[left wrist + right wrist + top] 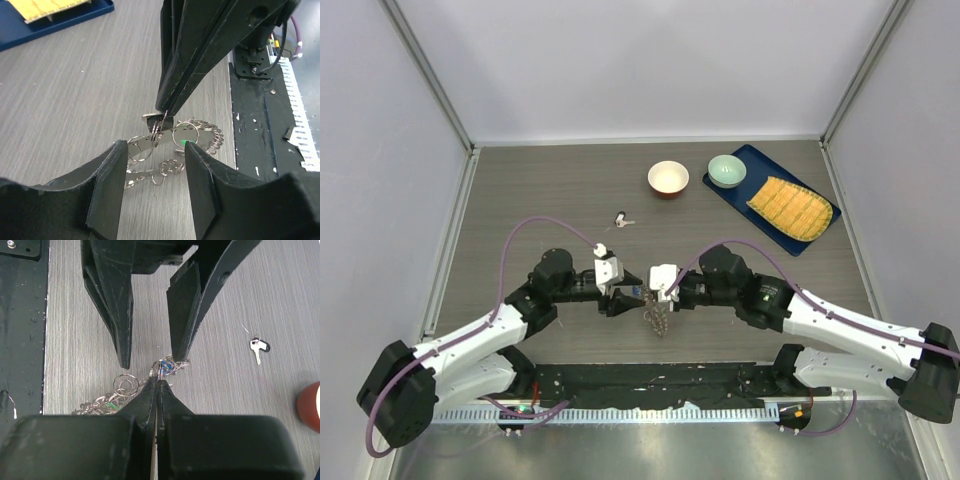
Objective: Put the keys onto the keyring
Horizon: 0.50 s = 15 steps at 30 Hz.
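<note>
Top view: both arms meet above the surface point(520, 190), near its middle. There the keyring point(657, 319) sits betw. the two sets of jaws: a tangled bunch of rings + silver keys. Wrist views show a green cap point(188, 143) and a blue cap point(167, 367) in it. Can't tell if any of the bunch hangs free.

State of right jaws: fully closed, tips pinching one thin ring of the bunch. State of left jaws: wide apart, holding nothing, tips either side of the pinched ring from the opp. direction, apparently not touching it.

One loose key point(257, 346), black head, lies flat at approx. 11 o'clock from the jaws, well apart. No other loose keys seen.

Handling (est.):
- Key: light, stiff, slick and flat, so prob. skids. Take it by the thicker black head.
- Keyring: floppy, will shift as a mass. Ring wire is thin + springy, so pinch firmly close to the split or it slips.
</note>
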{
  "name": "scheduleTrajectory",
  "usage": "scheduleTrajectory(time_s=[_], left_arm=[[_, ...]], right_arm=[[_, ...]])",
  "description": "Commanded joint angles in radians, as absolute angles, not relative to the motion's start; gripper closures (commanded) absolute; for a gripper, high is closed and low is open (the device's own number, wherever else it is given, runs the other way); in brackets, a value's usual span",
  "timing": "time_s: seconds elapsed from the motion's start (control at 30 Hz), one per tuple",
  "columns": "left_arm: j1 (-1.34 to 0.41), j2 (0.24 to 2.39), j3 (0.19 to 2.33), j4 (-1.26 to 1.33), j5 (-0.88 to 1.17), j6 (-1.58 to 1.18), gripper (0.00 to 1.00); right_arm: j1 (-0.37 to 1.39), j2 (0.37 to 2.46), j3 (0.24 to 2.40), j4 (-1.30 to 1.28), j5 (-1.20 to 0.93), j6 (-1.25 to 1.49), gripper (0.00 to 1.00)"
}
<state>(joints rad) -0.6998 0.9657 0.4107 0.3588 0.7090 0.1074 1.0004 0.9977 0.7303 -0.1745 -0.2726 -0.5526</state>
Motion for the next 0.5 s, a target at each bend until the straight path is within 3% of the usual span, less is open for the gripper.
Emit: scheduleTrajectory(time_s=[0.0, 0.47], left_arm=[[-0.695, 1.003, 0.485, 0.315, 0.801, 0.141, 0.48], [-0.695, 1.046, 0.529, 0.290, 0.856, 0.115, 0.62]], right_arm=[[1.005, 0.965, 0.790, -0.138, -0.319, -0.575, 0.99], [1.005, 0.979, 0.798, -0.140, -0.342, -0.574, 0.99]])
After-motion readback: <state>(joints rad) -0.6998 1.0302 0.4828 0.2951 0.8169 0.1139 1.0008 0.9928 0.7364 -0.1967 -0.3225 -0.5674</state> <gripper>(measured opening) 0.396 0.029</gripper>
